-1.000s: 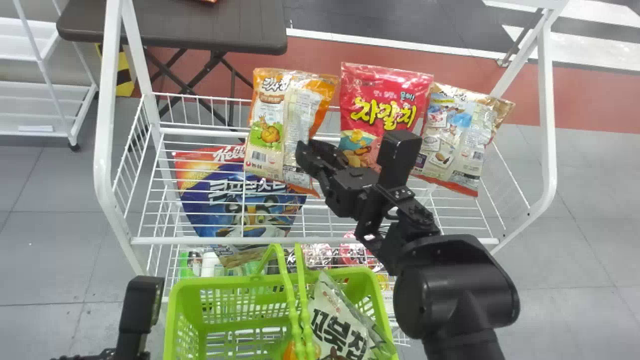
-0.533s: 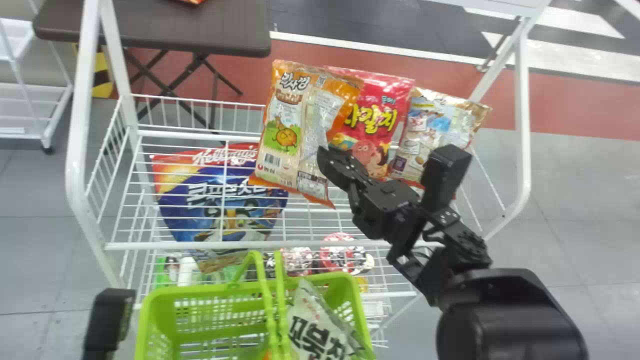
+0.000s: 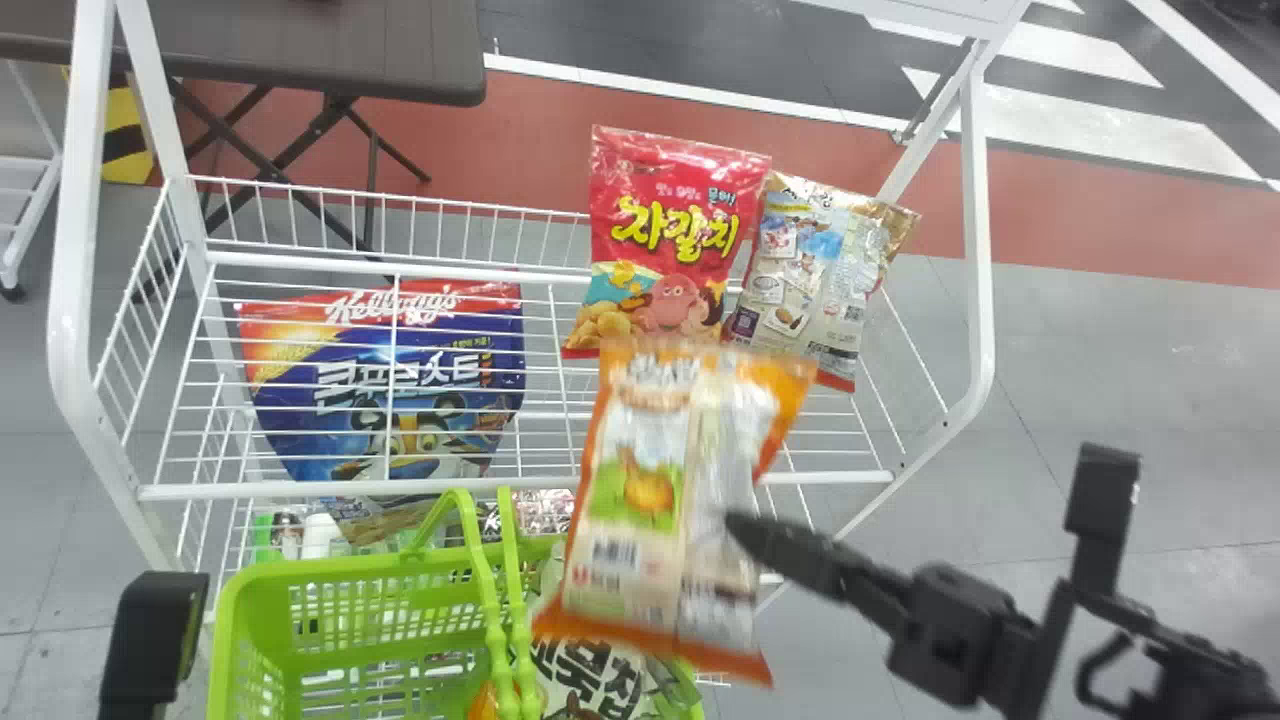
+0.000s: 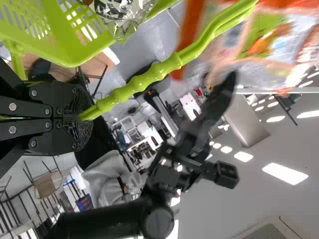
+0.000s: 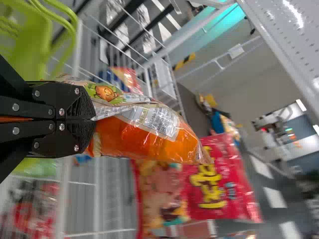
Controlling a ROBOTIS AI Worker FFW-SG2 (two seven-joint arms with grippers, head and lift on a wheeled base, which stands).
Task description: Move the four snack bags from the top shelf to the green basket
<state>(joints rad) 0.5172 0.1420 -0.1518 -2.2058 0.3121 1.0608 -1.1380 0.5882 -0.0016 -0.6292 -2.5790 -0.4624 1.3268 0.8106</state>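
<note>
Right gripper (image 3: 738, 530): fingers pinch orange snack bag (image 3: 640, 490) by edge; bag left of fingers, near green basket (image 3: 350, 567). Left gripper (image 3: 150, 640): fingers clamped on basket handle (image 4: 144, 79).

Behind the green basket (image 3: 340, 572), we can see a blue bag (image 3: 285, 425) with big white Korean letters and, over them, one word in white Latin letters. Behind the basket too, more to its right, we see a red bag (image 3: 672, 175) with large yellow Korean letters, and a beige bag (image 3: 800, 275) with a square code. Near the basket's right side, the orange bag (image 3: 660, 430) has a barcode (image 3: 615, 550). Inside the basket, a white bag (image 3: 560, 600) has black Korean letters.
</note>
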